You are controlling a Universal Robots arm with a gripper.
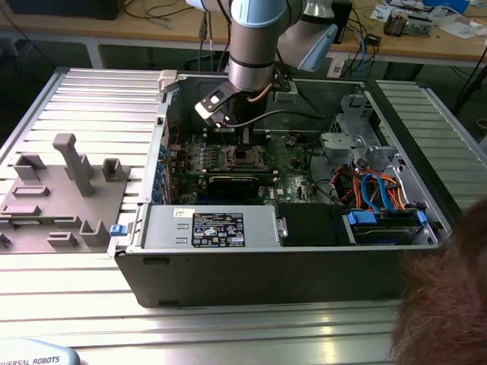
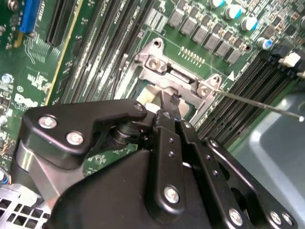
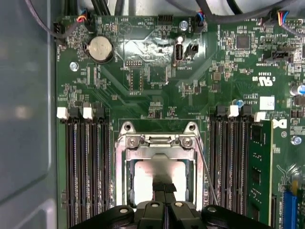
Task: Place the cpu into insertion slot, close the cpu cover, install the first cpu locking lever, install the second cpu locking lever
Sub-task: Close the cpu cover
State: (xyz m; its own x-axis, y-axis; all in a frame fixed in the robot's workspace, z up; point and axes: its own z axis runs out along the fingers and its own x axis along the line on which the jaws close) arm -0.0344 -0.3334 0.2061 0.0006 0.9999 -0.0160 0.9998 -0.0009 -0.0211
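The cpu (image 3: 145, 179) lies flat in the insertion slot (image 3: 119, 162) on the green motherboard (image 3: 143, 71), its dull silver top showing through the window of the cpu cover (image 3: 157, 151). In the first wrist view the cover looks lowered over the chip, so placing seems done and the step in hand is judged to be closing the cover or starting on the levers.

The gripper (image 3: 165, 188) hangs low over the chip, its 2 fingertips pressed together and pinching nothing that can be seen. In the second wrist view the gripper (image 2: 167, 102) points down at the chip in the middle of the socket frame.

1 thin locking lever (image 2: 257, 102) slants free beside the socket, toward the memory slots (image 3: 233, 157), and looks unlatched. The next move likely calls for a small, precise push, because the lever is slim and springy and the closed tips could slip off it.

The gripper's body covers the near half of the socket, so it is unclear whether the cover is fully seated and where a 2nd lever sits. In the exterior view the fingers show only as a small dark shape, and the socket (image 1: 245, 158) is too small to read.
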